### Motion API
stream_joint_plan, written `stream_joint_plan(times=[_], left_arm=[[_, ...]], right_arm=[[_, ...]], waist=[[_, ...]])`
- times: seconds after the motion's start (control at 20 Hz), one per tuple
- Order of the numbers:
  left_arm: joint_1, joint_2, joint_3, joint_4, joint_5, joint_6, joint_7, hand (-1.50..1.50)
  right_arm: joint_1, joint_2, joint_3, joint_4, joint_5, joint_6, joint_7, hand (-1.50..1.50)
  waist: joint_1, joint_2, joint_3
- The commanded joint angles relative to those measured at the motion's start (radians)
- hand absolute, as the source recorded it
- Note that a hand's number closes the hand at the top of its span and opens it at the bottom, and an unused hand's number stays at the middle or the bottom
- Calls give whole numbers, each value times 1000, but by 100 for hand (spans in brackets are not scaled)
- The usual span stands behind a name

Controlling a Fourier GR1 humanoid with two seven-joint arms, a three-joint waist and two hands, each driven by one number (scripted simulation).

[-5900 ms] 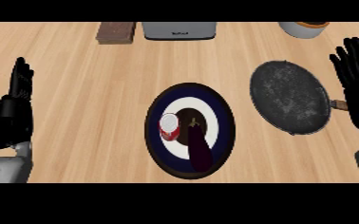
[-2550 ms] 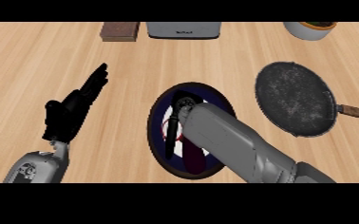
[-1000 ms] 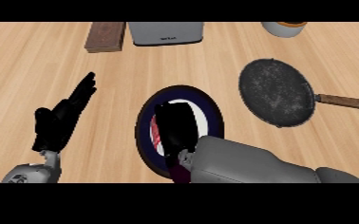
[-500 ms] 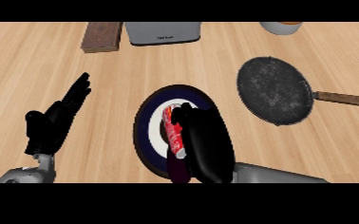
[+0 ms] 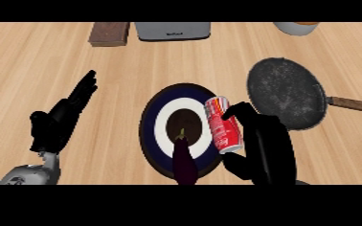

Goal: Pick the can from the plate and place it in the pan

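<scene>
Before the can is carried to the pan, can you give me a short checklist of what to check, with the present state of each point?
1. Right hand curled round the red can: ok, thumb and fingers sit on either side of it.
2. Can off the plate: cannot tell; it shows tilted over the plate's right rim.
3. Eggplant out of the way: ok, it lies on the plate to the left of the can.
4. Pan free to receive the can: ok, nothing lies in it.
5. Left hand out of the path: ok, open at the left.
</scene>
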Motion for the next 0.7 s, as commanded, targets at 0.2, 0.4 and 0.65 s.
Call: stream_joint_plan(times=[0.2, 0.4, 0.65], left_arm=[[-55, -17, -3, 26, 1, -38, 2, 0], [-65, -53, -23, 12, -28, -12, 32, 0], [-45, -15, 15, -18, 2, -69, 28, 0]], right_arm=[[212, -118, -208, 160, -71, -265, -181, 150], [142, -65, -315, 367, -149, -301, -316, 150], [89, -44, -407, 595, -350, -346, -584, 150]], waist=[[40, 11, -1], [55, 12, -1], [67, 13, 0]])
